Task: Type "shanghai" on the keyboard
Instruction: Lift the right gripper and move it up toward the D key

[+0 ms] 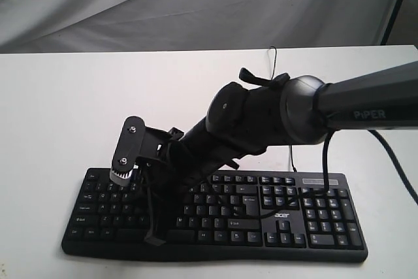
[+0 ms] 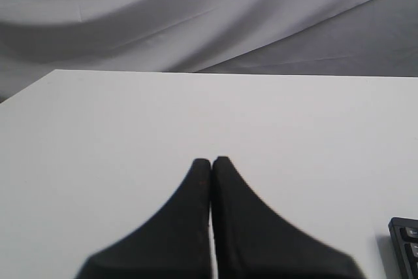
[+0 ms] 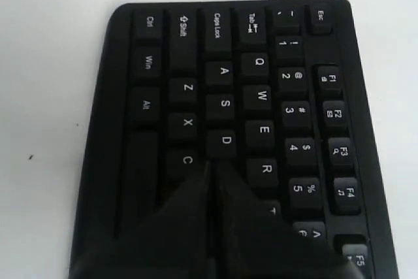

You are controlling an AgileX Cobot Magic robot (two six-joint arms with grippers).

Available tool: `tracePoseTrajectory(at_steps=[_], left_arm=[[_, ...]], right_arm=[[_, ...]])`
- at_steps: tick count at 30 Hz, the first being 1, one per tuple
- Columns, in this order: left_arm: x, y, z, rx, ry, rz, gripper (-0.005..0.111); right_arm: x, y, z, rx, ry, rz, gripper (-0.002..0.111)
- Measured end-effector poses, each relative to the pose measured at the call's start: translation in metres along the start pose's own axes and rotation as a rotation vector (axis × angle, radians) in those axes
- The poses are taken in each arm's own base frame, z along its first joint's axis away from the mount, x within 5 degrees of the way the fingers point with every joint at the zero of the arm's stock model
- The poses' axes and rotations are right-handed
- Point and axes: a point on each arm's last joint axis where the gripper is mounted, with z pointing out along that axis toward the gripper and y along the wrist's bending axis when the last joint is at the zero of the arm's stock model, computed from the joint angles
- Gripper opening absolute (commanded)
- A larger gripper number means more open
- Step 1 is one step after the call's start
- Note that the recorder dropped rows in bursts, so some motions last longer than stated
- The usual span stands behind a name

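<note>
Aiming right end effector [image 3: 212, 169], tips together as one stylus, just beside D key [image 3: 226, 140] of keyboard [image 3: 163, 70] | holding left end effector [image 2: 211, 164], also together, off keyboard's corner for clearance

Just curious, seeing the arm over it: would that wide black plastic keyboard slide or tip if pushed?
Probably stiff: the wide black plastic keyboard lies flat as one unsagging slab. Tipping seems unlikely, as it sits low and broad on the white table. A sideways shove might slide it, since the tabletop looks smooth.
</note>
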Motion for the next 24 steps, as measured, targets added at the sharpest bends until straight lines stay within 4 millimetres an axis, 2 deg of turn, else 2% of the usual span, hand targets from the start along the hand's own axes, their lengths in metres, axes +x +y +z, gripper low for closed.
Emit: tracePoseTrajectory(at_steps=[24], left_arm=[[0.0000,0.0000,0.0000,0.000,0.000,0.000,0.001]], right_arm=[[0.0081,-0.0033,0.0087,0.021,0.037,-0.013,0.000]])
